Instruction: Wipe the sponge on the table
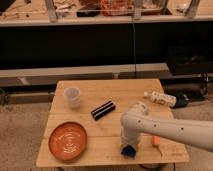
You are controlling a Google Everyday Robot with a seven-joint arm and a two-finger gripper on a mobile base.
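Observation:
The sponge (128, 151), a small dark-blue block, rests on the table (100, 150) of light wooden planks, near the front edge right of the middle. My gripper (129, 145) comes down on it from above at the end of the white arm, which reaches in from the right. It is shut on the sponge and holds it against the wood. The arm's wrist hides the sponge's top.
A white cup (73, 97) stands at the back left, and an orange plate (68, 141) lies at the front left. A black bar with white stripes (103, 110) lies mid-table. An orange stick (156, 141) lies just right of the sponge. A white bottle-like object (160, 98) sits by the right edge.

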